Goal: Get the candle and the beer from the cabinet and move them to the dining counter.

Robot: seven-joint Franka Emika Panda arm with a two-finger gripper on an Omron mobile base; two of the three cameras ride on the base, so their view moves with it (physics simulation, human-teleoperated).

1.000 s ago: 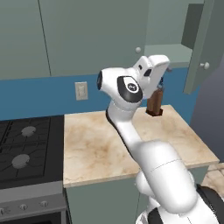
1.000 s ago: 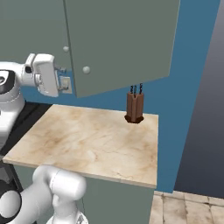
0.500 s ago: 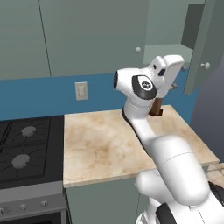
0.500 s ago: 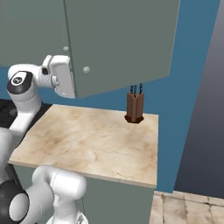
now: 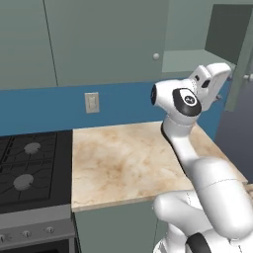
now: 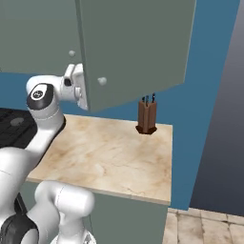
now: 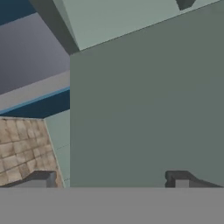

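The cabinet (image 5: 104,39) is grey-green, and its right-hand door (image 6: 136,47) stands swung out with a round pale knob (image 6: 101,81). My gripper (image 5: 220,90) is raised at the lower edge of the opened compartment, just beside that door. In the hand view the gripper (image 7: 109,179) is open, its two dark fingertips (image 7: 177,177) wide apart with nothing between them, close to the flat door face (image 7: 148,109). The candle and the beer are hidden. The dining counter is out of view.
A brown knife block (image 6: 147,116) stands at the back right of the short marble worktop (image 5: 123,163). A black stove (image 5: 27,168) adjoins the worktop on the left. A wall outlet (image 5: 91,102) sits on the blue backsplash. Tiled floor (image 6: 205,228) lies to the right.
The arm has swung right and the hand has moved to the open cabinet door. The door seems a little wider open. The jaws stayed wide.
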